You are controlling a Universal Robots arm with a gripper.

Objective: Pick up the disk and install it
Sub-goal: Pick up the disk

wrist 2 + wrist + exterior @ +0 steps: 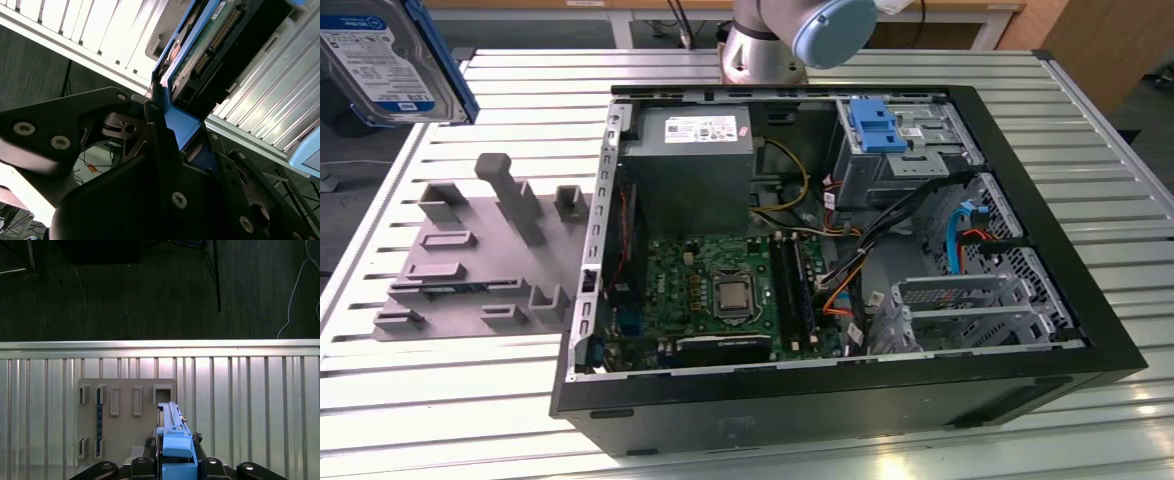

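Observation:
The disk (380, 60), a silver drive with a white-and-blue label in a blue carrier, hangs high above the table at the exterior view's far left. In the second wrist view my gripper (175, 122) is shut on the carrier's blue end, with the disk (200, 55) showing its green circuit board and connector beyond the fingers. In the first wrist view the blue carrier edge (174, 442) stands upright between the black fingers (145, 467), above a grey holder plate (125, 420).
An open black computer case (1067, 260) lies on the slatted metal table (1067, 90), with a motherboard (720, 290), a grey power supply (687, 150) and a drive cage holding a lone blue bracket (878, 125). The grey holder plate (467, 250) sits beside it. The arm's base (767, 40) stands behind.

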